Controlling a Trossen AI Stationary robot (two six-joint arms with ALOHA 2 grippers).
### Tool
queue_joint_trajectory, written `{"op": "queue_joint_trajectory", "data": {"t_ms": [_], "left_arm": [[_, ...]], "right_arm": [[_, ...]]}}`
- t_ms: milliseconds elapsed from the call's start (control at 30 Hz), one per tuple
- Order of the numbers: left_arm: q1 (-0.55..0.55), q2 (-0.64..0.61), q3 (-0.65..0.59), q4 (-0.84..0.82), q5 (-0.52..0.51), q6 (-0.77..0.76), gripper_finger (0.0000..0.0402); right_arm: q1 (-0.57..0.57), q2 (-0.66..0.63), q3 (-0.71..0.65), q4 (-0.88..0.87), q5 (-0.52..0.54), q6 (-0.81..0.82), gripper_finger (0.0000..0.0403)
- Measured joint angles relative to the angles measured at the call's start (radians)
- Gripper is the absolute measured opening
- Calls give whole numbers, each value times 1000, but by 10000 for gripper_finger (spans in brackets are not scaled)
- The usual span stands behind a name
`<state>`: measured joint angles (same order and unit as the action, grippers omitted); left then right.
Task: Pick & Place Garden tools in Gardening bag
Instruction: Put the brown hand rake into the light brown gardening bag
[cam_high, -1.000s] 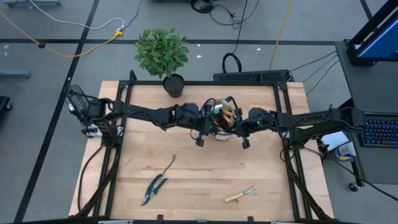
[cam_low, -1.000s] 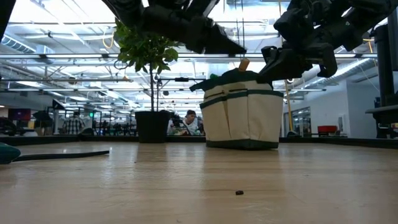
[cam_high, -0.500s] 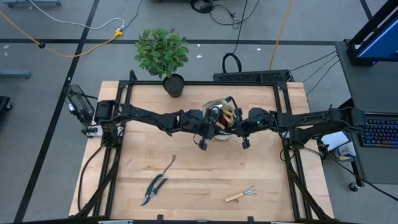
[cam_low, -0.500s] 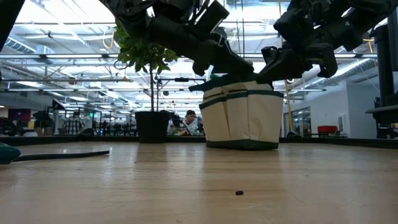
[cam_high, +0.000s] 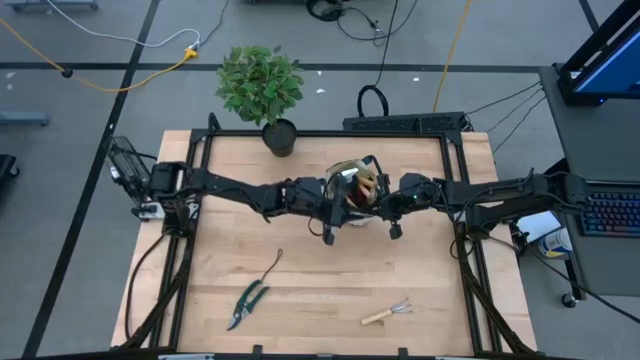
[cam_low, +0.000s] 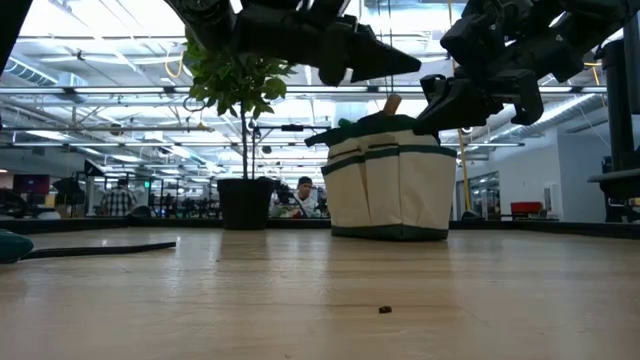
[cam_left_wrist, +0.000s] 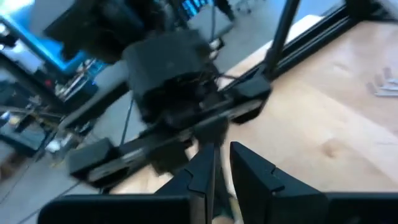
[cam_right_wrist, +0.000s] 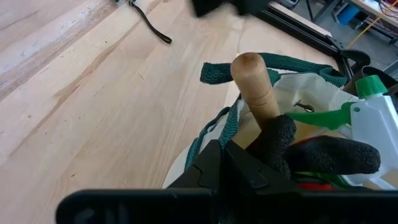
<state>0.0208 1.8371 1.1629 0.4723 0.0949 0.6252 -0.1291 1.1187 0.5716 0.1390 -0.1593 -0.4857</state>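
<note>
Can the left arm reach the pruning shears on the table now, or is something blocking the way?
Probably yes. The pruning shears lie alone on bare wood on the left arm's side, nothing on or beside them. The left pincer hangs above the gardening bag, so it must first swing back.

The gardening bag (cam_low: 391, 178) stands upright on the counter (cam_low: 320, 295) — a wooden handle (cam_low: 391, 103) pokes out — beside a potted plant (cam_low: 243, 190).

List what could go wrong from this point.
1. Both pincers crowd the gardening bag: the right pincer is shut on its green trim, the left pincer just above, so the arms might collide.
2. A tug on the trim could tip the bag and spill the wooden handle and gloves.
</note>
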Motion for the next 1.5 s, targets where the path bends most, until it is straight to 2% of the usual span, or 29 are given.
{"op": "queue_joint_trajectory", "data": {"t_ms": [200, 567, 800, 1200, 1333, 1500], "left_arm": [[20, 2, 0, -32, -18, -86, 55], [21, 2, 0, -88, -17, -86, 55], [25, 1, 0, -162, -93, -109, 55], [29, 1, 1, -251, -100, -107, 55], [29, -1, 1, -230, -104, -105, 55], [16, -69, 0, -158, -112, -44, 55]], "right_arm": [[0, 0, 0, 2, 0, 0, 2], [0, 0, 0, 5, 0, 2, 2], [0, 0, 0, 6, -1, 2, 2], [0, 0, 0, 5, -2, 3, 2], [0, 0, 0, 4, -2, 3, 2], [0, 0, 0, 1, -28, 3, 2]]}}
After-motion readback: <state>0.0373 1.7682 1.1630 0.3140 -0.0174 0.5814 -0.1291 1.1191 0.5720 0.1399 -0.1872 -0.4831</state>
